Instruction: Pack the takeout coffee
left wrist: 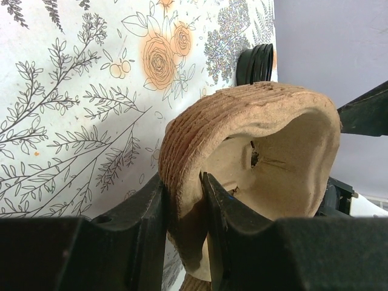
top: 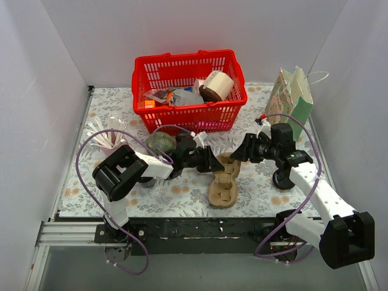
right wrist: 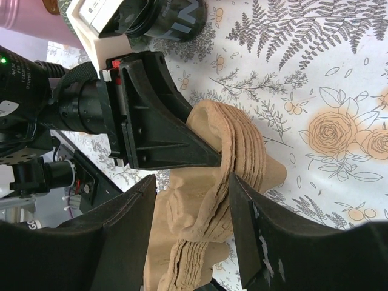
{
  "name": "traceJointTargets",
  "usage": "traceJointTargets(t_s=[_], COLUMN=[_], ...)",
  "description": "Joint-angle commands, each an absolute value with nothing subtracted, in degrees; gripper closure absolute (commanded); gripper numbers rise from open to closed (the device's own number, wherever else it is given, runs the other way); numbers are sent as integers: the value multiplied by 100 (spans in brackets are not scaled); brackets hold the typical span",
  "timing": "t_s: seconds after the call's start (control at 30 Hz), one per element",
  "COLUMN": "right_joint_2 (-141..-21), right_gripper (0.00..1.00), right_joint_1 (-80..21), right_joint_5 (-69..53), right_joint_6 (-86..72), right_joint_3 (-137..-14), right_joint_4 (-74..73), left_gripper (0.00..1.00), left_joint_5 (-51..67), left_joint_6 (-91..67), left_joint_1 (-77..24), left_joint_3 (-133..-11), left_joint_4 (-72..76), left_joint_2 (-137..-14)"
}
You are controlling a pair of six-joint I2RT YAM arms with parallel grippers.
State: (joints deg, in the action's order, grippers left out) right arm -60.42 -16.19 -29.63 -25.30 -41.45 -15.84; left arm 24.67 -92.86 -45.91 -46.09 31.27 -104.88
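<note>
Found carrier stack [top: 223, 179] lying mid-table [top: 182, 195], rim pinched in closed jaws of left gripper [top: 211, 162], far end straddled by right gripper [top: 238, 153]; could not tell that grip. Risked tearing soft pulp, or lifting several nested carriers together.

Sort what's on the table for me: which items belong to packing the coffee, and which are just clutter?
Job: pulp cup carriers, clamped by the left gripper; paper bag; black lids, probably.
Clutter: red basket of odds and ends; green round object.
</note>
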Motion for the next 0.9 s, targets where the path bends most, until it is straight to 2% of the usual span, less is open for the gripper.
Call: traceJointTargets(t_s=[0.0, 0.33, 0.63, 0.77, 0.87], right_joint_2=[-6108, -6179, -6258, -6179, -6082], right_gripper=[42, 43, 45, 44, 41], right_joint_1=[-1652, -1644, -1661, -1661, -1661], right_joint_5=[-3524, -3946, -4122, -3491, -2305], right_joint_6=[-2601, -2497, -1627, -1564, -1784], right_joint_3=[-4078, -4183, -4394, -4509, -4666], right_joint_4=[-1398, -1547, -2108, -2399, -2636], left_gripper=[100, 100, 100, 100, 100], left_joint_5=[2681, 2320, 2136, 2206, 2171], left_joint_6=[-9422, -9053, -8851, -8974, -8956], left_joint_1=[-4605, -4605, -4605, -4605, -4605], left_joint_3=[-4684, -4878, -5028, -4931, -4948], left_joint_4=[3595, 2971, 2619, 2830, 2734], left_joint_2=[-10195, -10169, -10134, -10090, -10081])
